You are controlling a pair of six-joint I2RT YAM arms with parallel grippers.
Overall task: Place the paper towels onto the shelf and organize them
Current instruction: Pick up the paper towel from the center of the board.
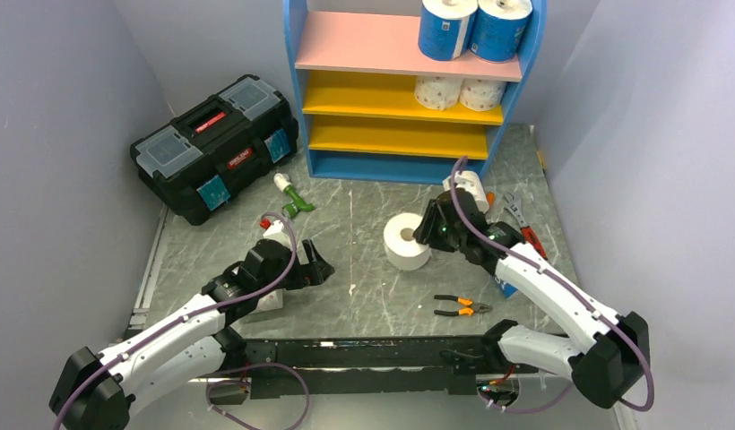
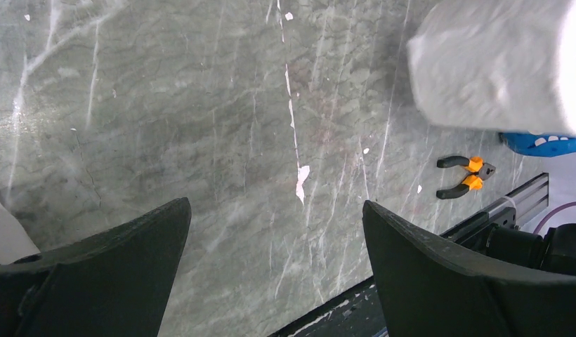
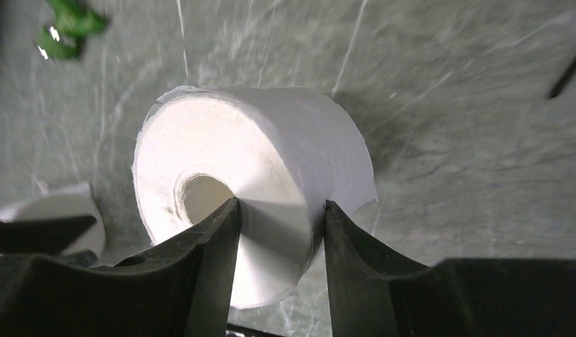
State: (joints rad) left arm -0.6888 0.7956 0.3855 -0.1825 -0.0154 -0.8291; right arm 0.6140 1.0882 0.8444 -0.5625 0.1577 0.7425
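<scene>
The blue-framed shelf (image 1: 297, 98) stands at the back. Two blue-wrapped rolls (image 1: 447, 27) stand on its pink top board and two dotted white rolls (image 1: 437, 91) on the upper yellow board. A plain white roll (image 1: 407, 240) is held above the table. My right gripper (image 1: 427, 235) is shut on it; in the right wrist view one finger sits in the core and the other outside the roll (image 3: 250, 168). Another white roll (image 1: 469, 186) stands behind the right arm. My left gripper (image 1: 317, 267) is open and empty above bare table (image 2: 275, 210), with white rolls (image 1: 276, 235) partly hidden beside its arm.
A black toolbox (image 1: 216, 143) sits at the back left. A green-and-white tool (image 1: 292, 199) lies in front of the shelf. Orange-handled pliers (image 1: 461, 306) lie near the front rail, a red-handled wrench (image 1: 525, 228) at the right. A blue-wrapped roll (image 1: 505, 288) peeks from under the right arm.
</scene>
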